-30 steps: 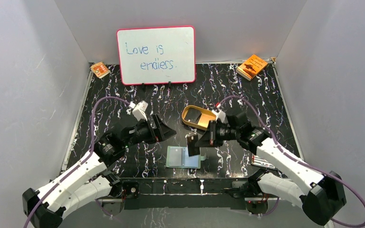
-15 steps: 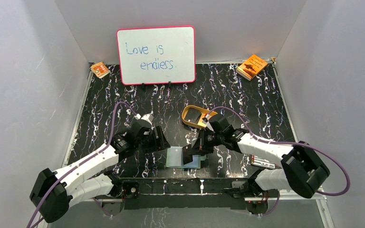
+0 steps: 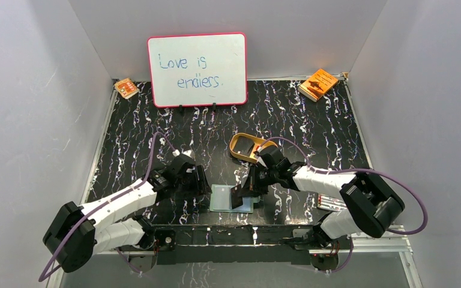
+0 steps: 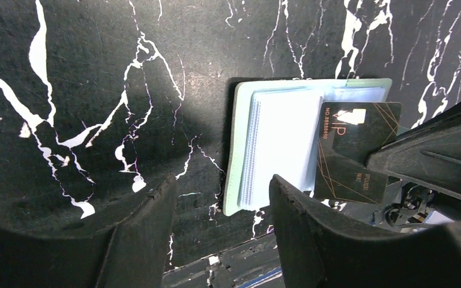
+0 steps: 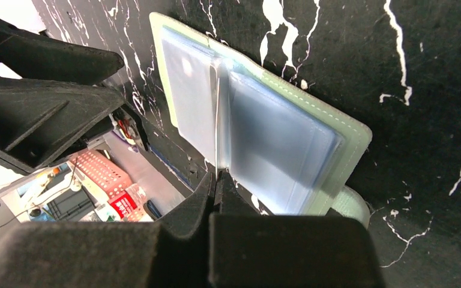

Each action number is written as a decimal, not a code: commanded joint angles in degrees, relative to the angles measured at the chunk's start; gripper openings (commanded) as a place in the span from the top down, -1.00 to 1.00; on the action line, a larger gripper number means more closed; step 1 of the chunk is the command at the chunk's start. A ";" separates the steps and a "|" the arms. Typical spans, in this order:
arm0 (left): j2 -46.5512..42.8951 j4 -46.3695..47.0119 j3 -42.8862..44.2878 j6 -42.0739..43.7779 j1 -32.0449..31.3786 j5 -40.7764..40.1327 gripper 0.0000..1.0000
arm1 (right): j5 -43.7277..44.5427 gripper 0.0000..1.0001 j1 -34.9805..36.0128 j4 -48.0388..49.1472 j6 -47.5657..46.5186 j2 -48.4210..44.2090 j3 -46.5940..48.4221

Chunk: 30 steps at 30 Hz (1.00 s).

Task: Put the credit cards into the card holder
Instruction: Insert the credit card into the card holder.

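The card holder (image 3: 218, 197) lies open near the table's front edge, pale blue pockets up (image 4: 282, 138) (image 5: 276, 144). My right gripper (image 3: 245, 190) (image 5: 218, 176) is shut on a black credit card (image 3: 238, 196) (image 4: 355, 153). The card stands on edge over the holder's middle fold and shows as a thin line (image 5: 217, 114) in the right wrist view. My left gripper (image 3: 200, 183) (image 4: 222, 207) is open just left of the holder, with the holder's near left corner between its fingers (image 4: 138, 234). Another dark card (image 3: 245, 146) lies in the tan tray.
The tan oval tray (image 3: 235, 151) sits just behind the holder. A whiteboard (image 3: 197, 69) stands at the back, with orange booklets at the back left (image 3: 126, 88) and back right (image 3: 318, 84). A striped packet (image 3: 330, 204) lies under the right arm.
Both arms came down and inward to the holder. The right gripper lowered its card onto the open holder. The left gripper's jaws narrowed as it reached the holder's left edge.
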 commanded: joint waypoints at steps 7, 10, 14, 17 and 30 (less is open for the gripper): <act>2.34 1.64 -1.37 -0.28 -0.21 1.84 -0.09 | -1.16 1.00 0.18 5.57 -0.78 2.06 -0.72; 2.89 2.20 -1.86 -0.52 -0.19 2.42 -0.08 | -1.32 1.00 0.24 6.08 -0.71 2.27 -0.85; 3.64 2.47 -2.18 -0.57 -0.23 2.74 -0.06 | -1.51 1.00 0.23 6.42 -0.87 2.68 -0.73; 4.36 2.95 -2.51 -0.50 -0.19 3.27 -0.03 | -1.83 1.00 0.22 6.96 -1.06 3.23 -0.73; 8.83 5.35 -2.72 0.19 -0.23 5.55 0.30 | -0.47 1.00 0.42 8.45 -1.49 0.31 -1.16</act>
